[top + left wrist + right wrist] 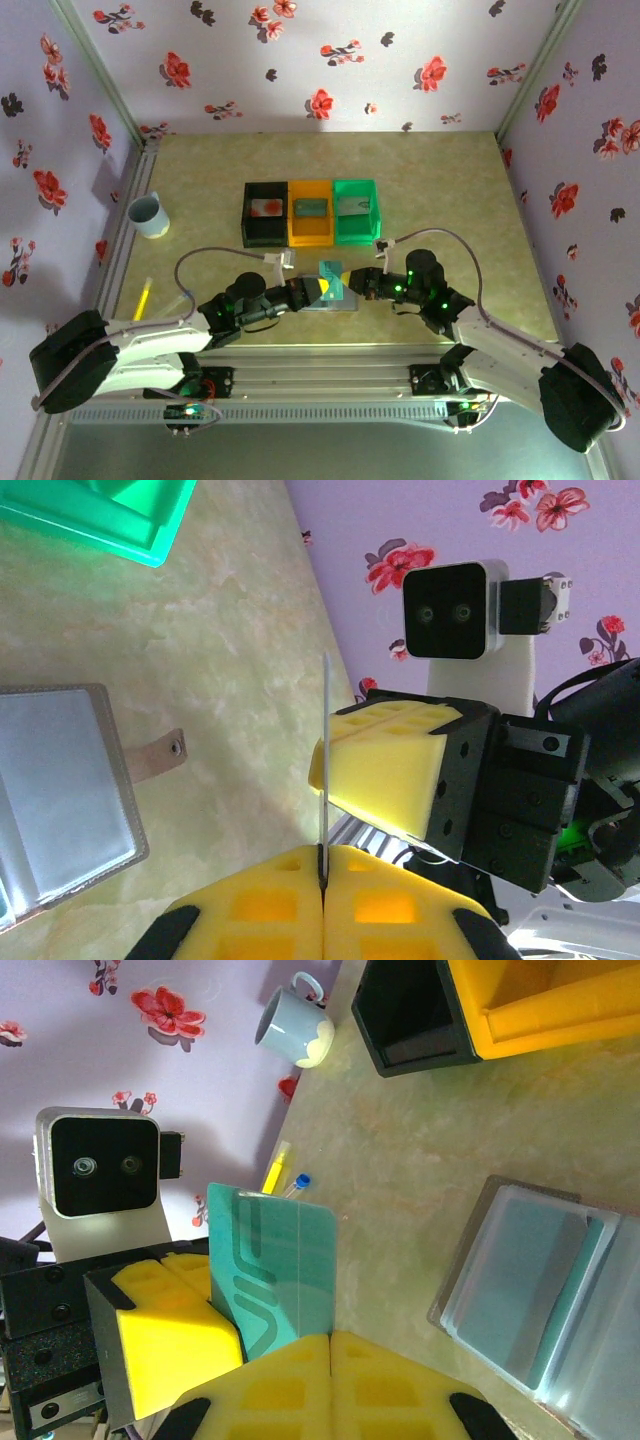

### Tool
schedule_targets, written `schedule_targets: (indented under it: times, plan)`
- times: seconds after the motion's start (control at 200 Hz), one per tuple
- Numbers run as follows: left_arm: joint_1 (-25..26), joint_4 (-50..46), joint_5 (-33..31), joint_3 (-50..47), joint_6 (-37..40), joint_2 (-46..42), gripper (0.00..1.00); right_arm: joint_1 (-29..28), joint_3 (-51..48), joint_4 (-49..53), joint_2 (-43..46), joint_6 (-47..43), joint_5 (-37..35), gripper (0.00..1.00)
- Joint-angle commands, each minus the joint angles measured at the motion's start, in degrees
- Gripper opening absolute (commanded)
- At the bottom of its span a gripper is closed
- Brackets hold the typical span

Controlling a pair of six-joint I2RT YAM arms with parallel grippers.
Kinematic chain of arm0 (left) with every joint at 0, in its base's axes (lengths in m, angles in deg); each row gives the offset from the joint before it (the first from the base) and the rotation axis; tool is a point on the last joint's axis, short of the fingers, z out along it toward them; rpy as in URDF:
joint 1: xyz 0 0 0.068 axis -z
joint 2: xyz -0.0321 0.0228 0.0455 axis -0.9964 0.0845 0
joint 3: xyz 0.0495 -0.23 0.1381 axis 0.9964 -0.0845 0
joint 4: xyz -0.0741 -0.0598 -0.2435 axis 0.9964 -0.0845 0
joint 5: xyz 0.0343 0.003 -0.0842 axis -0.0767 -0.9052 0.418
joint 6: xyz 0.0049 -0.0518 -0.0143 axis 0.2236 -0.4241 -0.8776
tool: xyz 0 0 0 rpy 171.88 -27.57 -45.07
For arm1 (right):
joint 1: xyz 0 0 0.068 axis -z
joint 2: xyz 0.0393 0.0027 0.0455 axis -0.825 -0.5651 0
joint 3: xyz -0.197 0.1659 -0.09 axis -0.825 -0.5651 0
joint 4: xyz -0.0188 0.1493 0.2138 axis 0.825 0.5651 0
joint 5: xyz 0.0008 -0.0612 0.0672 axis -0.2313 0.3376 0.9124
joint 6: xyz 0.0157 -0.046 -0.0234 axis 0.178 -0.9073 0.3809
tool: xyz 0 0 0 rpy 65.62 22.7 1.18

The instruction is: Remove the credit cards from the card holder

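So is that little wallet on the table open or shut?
Open: the card holder lies spread flat on the table, its clear inner sleeves facing up and its strap undone.

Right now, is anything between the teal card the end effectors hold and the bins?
Nothing visible. The left end effector and right end effector pinch the teal card over the card holder; only bare table lies before the black bin, orange bin and green bin.

Left hand (323, 865) at 6 o'clock pinches an edge-on credit card (325, 730); card holder (60, 790) lies open at 9 o'clock; green bin (100, 520) at 11.
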Motion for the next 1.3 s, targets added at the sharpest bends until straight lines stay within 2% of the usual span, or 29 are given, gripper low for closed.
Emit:
schedule_targets:
  times: [0.0,0.06,0.14,0.265,0.365,0.465,0.605,0.74,0.925,1.15,1.295]
  plan:
    - [0.22,-0.56,0.47,0.67,0.81,-2.14,0.00,-0.60,0.34,2.70,0.38,-2.33,1.13,0.00]
    - [-0.10,-5.00,1.00,1.43,1.20,-3.46,0.00,-0.60,0.82,5.22,1.16,-3.45,0.92,0.09]
    - [-1.19,-13.25,3.41,3.37,2.35,-5.78,0.00,-0.50,1.44,9.14,2.79,-5.33,0.10,0.29]
    - [-3.63,-34.51,7.91,9.80,7.06,-10.11,0.00,-0.32,2.29,15.81,5.96,-9.34,-0.58,0.49]
    - [-6.05,-51.93,12.13,16.90,12.60,-11.07,0.00,0.04,3.24,19.73,8.34,-12.05,-0.95,0.57]
    - [-7.62,-68.47,14.57,25.07,18.97,-9.31,0.00,0.10,4.12,20.03,9.13,-12.96,-0.58,0.59]
    - [-7.95,-83.23,16.57,34.48,27.05,-4.77,0.00,0.10,4.64,17.45,8.87,-13.57,0.86,0.63]
    - [-7.95,-89.29,18.43,38.64,33.07,-0.97,0.00,0.03,4.98,11.69,6.81,-12.53,5.54,0.68]
    - [-7.87,-90.04,23.15,40.35,37.57,1.61,0.00,-0.54,4.63,4.03,3.12,-11.13,11.06,0.70]
    - [-7.52,-89.75,27.77,41.24,40.90,2.26,0.00,-5.18,4.03,0.00,-0.33,-13.48,12.41,0.67]
    - [-7.42,-89.34,30.04,40.90,42.46,2.20,0.00,-9.07,4.27,-2.10,-3.12,-14.90,13.39,0.60]
